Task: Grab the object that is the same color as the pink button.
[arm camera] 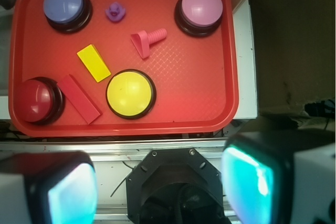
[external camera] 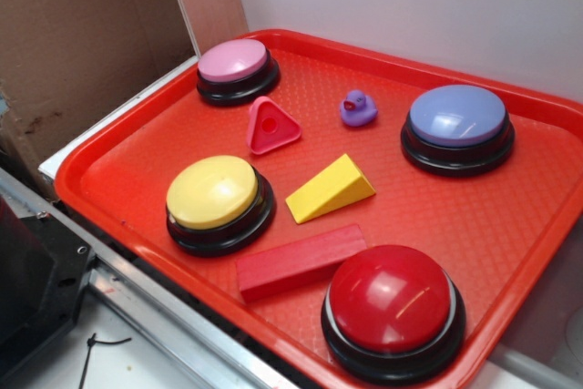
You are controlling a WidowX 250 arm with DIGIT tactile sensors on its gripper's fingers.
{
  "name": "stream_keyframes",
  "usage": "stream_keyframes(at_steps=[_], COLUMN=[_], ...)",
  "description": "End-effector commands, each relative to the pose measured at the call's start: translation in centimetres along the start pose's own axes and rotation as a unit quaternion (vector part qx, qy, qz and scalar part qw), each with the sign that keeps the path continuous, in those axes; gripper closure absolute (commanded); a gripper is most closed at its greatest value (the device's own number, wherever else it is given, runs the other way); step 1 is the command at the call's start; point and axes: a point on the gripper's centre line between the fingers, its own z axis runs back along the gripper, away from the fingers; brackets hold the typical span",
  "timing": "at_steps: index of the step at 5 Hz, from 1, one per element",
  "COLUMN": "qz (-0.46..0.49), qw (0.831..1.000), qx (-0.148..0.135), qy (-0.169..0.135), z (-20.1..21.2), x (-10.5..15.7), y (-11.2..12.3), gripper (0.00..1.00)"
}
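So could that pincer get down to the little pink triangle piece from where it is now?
Probably yes. The pincer is open and high above the tray, and the pink triangle piece has bare tray all around it, apart from the pink button, the yellow button and the duck.

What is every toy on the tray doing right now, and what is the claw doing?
pink triangular block: standing on its edge, not grabbed
pink button: unpressed, nothing on it
yellow button: unpressed
lavender-blue button: unpressed
red button: unpressed
yellow wedge: lying flat, sloped side up
red rectangular block: lying flat
purple duck: upright
claw: open, empty, high above the tray
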Motion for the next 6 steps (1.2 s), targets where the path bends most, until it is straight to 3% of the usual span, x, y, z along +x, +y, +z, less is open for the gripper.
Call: stream_keyframes(at_steps=[1, 3, 4, 6], qz=[0.0, 0.0, -0.069, -0.053], qw=[1.0, 1.0, 0.997, 0.996], qx=[0.0, 0.0, 0.03, 0.073], qy=[0.0, 0.0, -0.015, -0.007], z=[0.0, 0.0, -3.3, -7.9], x=[0.0, 0.0, 2.7, 11.2], y=[0.0, 0.0, -1.1, -0.3], gripper=[0.0, 0.0, 0.0, 0.0])
